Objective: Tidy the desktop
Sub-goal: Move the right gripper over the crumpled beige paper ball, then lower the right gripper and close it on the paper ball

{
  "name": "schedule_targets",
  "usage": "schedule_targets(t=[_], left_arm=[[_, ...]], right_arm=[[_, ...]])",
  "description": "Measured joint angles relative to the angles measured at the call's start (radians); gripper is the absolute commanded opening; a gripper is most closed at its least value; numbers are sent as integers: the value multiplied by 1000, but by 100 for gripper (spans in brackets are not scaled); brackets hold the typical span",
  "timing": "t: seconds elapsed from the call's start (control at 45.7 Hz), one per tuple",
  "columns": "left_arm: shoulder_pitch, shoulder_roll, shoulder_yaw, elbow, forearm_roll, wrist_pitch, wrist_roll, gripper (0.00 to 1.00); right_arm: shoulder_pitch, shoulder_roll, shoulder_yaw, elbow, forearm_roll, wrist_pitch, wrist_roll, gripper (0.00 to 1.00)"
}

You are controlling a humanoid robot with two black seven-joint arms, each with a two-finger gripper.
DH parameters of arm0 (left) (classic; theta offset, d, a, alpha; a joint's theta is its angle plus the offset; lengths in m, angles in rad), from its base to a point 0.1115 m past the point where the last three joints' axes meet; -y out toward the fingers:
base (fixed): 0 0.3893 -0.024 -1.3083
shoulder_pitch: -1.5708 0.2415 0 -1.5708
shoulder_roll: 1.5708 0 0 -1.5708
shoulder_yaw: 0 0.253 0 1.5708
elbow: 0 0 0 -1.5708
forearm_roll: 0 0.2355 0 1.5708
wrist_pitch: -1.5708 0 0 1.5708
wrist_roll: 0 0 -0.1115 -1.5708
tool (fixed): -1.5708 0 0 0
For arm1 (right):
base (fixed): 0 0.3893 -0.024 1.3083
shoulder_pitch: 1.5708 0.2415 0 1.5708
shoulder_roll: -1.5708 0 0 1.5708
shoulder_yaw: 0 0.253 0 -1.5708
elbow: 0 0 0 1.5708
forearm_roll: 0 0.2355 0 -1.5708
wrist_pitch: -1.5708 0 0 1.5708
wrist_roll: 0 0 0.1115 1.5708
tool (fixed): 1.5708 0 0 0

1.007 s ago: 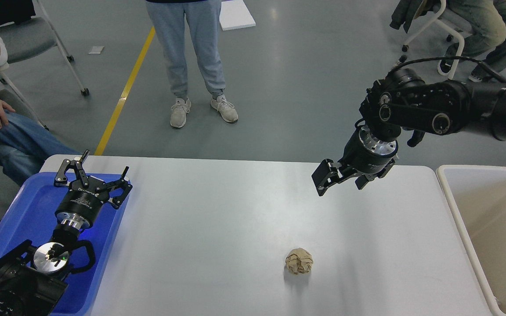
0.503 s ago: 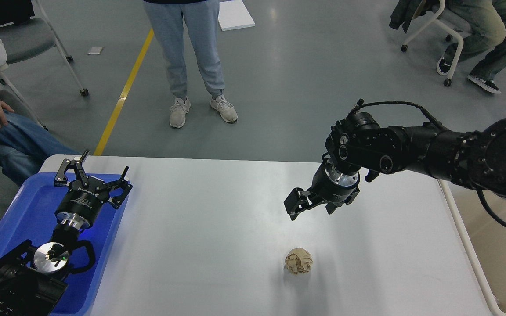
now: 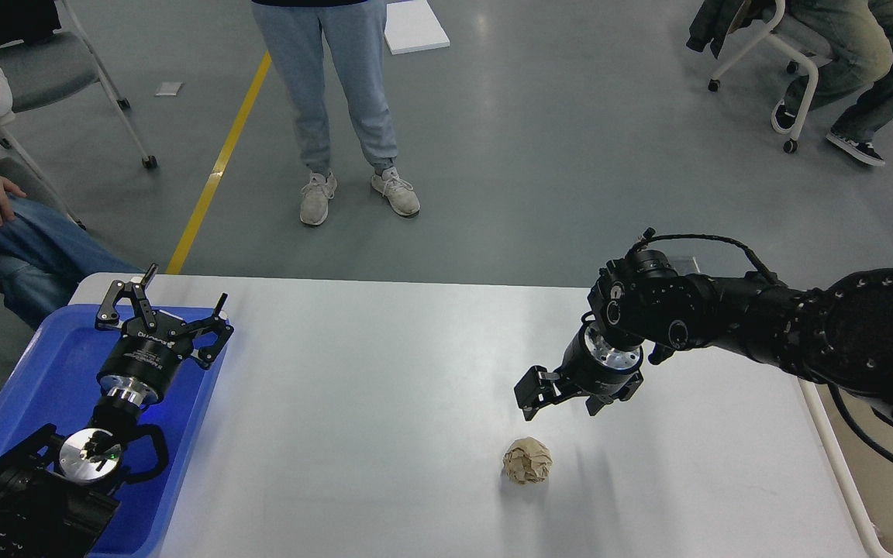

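While the right gripper [image 3: 559,399] is hanging above the desktop [image 3: 384,403], its fingers are spreading wide with nothing between them, pointing down toward a crumpled paper ball [image 3: 527,460]. The ball is sitting on the desktop just at 7 o'clock from that claw, close but apart from it. The desktop is filling the middle of the head view, from the blue tray [image 3: 43,387] at its 9 o'clock edge to the beige bin [image 3: 842,473] at its 3 o'clock edge. The left gripper [image 3: 163,310] is hovering over the tray's far end, its fingers splayed wide and holding nothing. A person in grey trousers [image 3: 338,85] is standing at 12 o'clock beyond the desktop.
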Motion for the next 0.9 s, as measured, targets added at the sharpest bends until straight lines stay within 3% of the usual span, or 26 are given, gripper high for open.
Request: schedule_targets(t=[0.897], left_arm=[[0, 0, 0, 0, 0, 0, 0, 100]], right_arm=[[-129, 1, 181, -16, -12, -1, 13, 100]])
